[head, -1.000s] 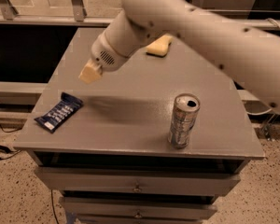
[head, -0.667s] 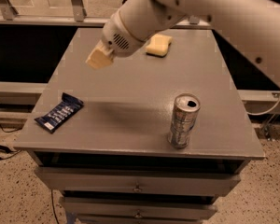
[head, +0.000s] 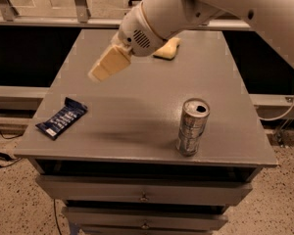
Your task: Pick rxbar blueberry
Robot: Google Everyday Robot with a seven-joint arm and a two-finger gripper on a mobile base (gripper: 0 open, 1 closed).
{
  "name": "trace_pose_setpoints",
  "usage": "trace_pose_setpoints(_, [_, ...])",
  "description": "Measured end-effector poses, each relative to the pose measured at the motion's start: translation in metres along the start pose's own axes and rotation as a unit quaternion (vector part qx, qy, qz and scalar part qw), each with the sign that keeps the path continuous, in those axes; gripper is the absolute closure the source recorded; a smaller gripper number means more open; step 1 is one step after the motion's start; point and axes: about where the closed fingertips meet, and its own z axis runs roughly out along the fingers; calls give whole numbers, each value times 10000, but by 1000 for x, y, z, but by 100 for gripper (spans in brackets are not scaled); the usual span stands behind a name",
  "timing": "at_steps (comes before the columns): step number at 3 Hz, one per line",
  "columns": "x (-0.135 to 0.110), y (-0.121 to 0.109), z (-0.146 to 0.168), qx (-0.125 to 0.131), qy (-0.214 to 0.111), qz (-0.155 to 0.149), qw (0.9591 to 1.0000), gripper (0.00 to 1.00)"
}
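Note:
The rxbar blueberry (head: 62,117) is a flat dark blue wrapper with white lettering. It lies at an angle near the front left corner of the grey table (head: 137,102). My gripper (head: 107,65) hangs in the air above the left-middle of the table, behind and to the right of the bar, well apart from it. It holds nothing that I can see. The white arm reaches in from the upper right.
A silver drink can (head: 192,127) stands upright, opened, near the front right of the table. A pale yellow sponge (head: 167,49) lies at the back, partly hidden by the arm. Drawers sit below the table top. A railing runs behind.
The gripper has moved a little to the right and slightly up. The bar, the can and the sponge have not moved.

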Motion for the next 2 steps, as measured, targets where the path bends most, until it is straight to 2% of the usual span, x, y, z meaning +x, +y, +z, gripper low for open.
trace_pose_setpoints(1, [1, 10, 43, -453, -201, 68, 9987, 0])
trace_pose_setpoints(2, [3, 16, 77, -794, -296, 149, 9963, 0])
